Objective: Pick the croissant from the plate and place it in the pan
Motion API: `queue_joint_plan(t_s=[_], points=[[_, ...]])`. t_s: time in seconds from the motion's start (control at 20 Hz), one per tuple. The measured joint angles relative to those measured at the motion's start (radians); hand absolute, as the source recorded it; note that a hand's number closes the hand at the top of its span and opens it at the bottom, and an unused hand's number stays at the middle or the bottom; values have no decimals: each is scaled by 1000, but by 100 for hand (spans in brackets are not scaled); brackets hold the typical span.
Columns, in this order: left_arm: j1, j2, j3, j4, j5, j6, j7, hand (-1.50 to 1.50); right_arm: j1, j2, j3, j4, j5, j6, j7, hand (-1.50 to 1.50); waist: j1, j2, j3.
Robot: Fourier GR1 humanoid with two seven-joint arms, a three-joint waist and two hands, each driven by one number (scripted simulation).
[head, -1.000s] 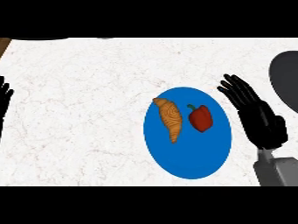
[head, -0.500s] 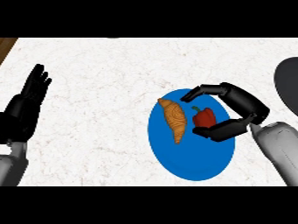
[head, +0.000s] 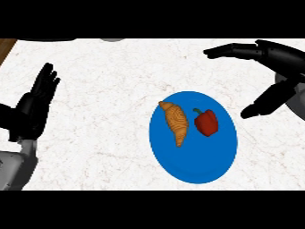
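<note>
While the croissant (head: 175,122) is lying on the left half of the blue oval plate (head: 194,165), a red bell pepper (head: 206,122) is sitting just beside it on the right. Nothing is touching the golden, ridged pastry. Right hand (head: 283,62) is hovering above the plate's upper right, fingers extended leftward and thumb pointing down, spread wide and grasping nothing. Left hand (head: 29,109) is resting at the left edge, fingers straight and raised, likewise released. Both are showing over the white marbled desk (head: 102,80).
</note>
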Motion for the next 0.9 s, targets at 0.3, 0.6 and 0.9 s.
queue_joint_plan(t_s=[0.3,0.6,0.9], points=[[3,-10,9,11,-10,-10,-7,0,-185,-16,38,2,70,139,124,-150,-6,-5,-1],[-10,-16,27,-4,-22,-16,30,0,-278,80,47,-26,142,161,222,-150,-10,-7,0],[-20,-47,31,16,-60,-10,31,0,-288,202,55,-46,162,209,314,-150,-17,-7,-1]])
